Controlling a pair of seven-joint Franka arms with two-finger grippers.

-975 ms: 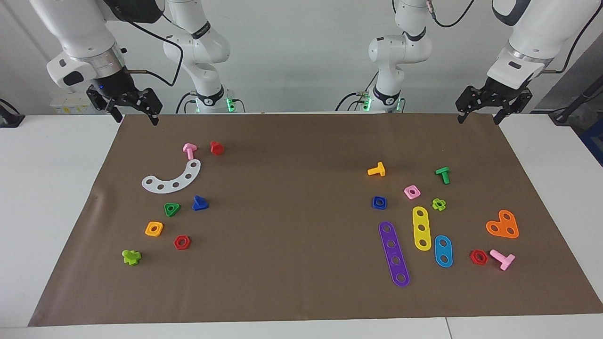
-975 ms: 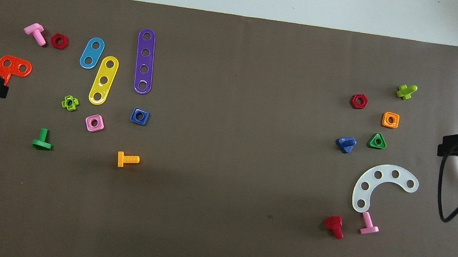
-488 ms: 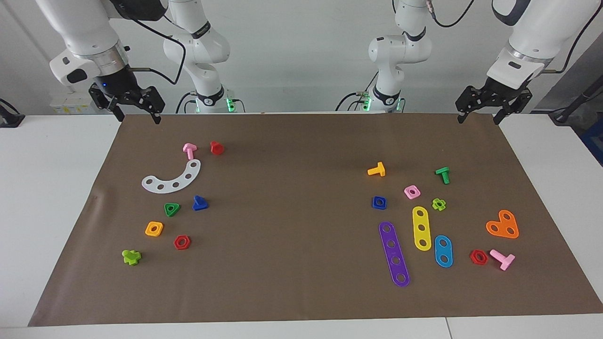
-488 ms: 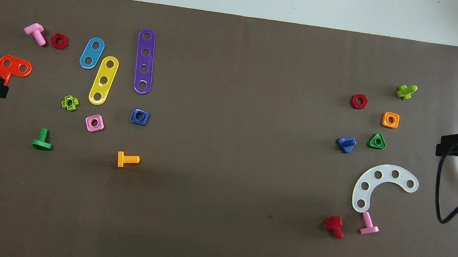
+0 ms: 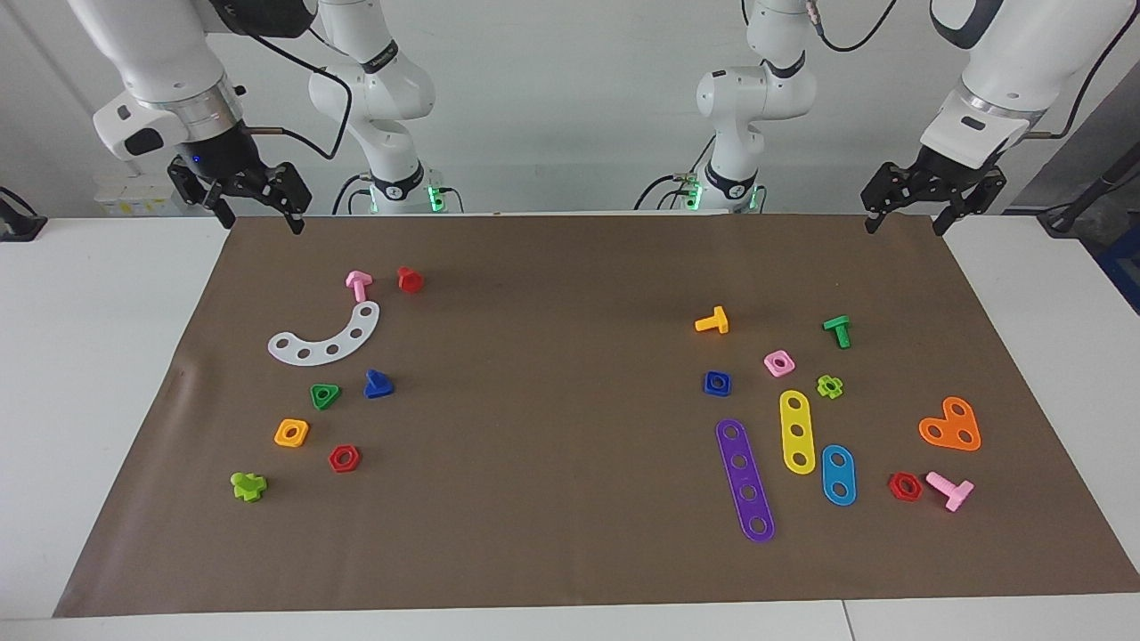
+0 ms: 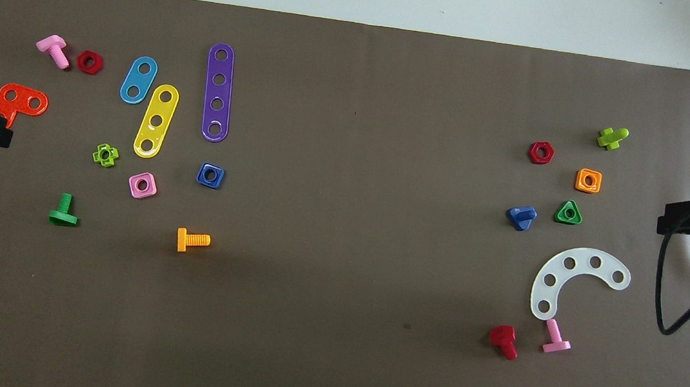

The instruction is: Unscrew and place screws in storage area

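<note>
Broadly, a brown mat (image 5: 570, 499) covers the white table (image 5: 89, 356) before a pale wall. Within the storage area (image 5: 223, 392), the dark-blue screw (image 5: 378, 384) lies just beside the green triangular nut (image 5: 324, 395), near the white curved strip (image 5: 325, 339). Right gripper (image 5: 256, 220) and left gripper (image 5: 903, 223) hang over the mat's right and left sides, fingers spread, empty.

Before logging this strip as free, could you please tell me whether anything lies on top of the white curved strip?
Nothing lies on the white curved strip; all five holes show brown mat. A pink bolt lies just off one end. Whatever is under the strip itself is covered.
</note>
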